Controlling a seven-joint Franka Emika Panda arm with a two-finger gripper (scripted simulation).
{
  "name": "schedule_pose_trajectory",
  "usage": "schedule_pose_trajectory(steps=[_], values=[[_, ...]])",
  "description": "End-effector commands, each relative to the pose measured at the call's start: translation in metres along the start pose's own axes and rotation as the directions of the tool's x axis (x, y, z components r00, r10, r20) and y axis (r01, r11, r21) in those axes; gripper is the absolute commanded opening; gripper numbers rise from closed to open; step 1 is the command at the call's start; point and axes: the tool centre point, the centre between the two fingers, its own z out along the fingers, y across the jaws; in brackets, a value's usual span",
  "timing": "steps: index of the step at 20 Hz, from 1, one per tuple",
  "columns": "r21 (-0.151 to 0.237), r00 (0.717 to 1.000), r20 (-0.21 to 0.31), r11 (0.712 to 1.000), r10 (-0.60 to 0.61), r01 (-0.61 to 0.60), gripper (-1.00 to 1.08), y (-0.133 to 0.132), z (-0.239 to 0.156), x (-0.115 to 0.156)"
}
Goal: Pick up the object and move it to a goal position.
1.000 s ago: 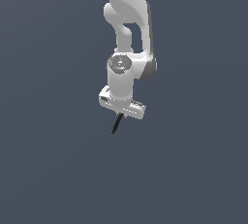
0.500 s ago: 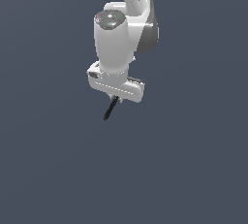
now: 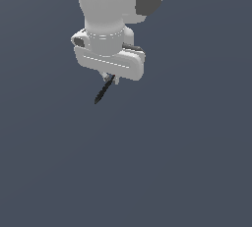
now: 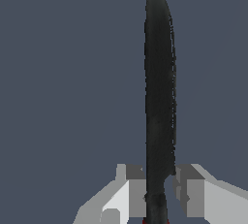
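One knife [image 3: 103, 92] and one gripper [image 3: 110, 78] are all we count against the plain grey backdrop, with nothing near either. Our fingers [image 4: 131, 191] are clamped on the knife, one to each side of it, near its red end. From the exterior view it hangs slanted below the white hand. Only the wrist view shows the two pads pressing its black blade [image 4: 160, 97] and a trace of red at the grip.
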Motion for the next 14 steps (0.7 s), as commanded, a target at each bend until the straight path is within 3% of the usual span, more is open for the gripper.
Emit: schedule_pose_trajectory(steps=[1,14], values=[[-0.001,1.000,0.001,1.000,-0.001,0.001,-1.00,0.003,-0.020,0.001],[-0.001,1.000,0.001,1.000,-0.001,0.001,-1.00,0.008,-0.064,0.007]])
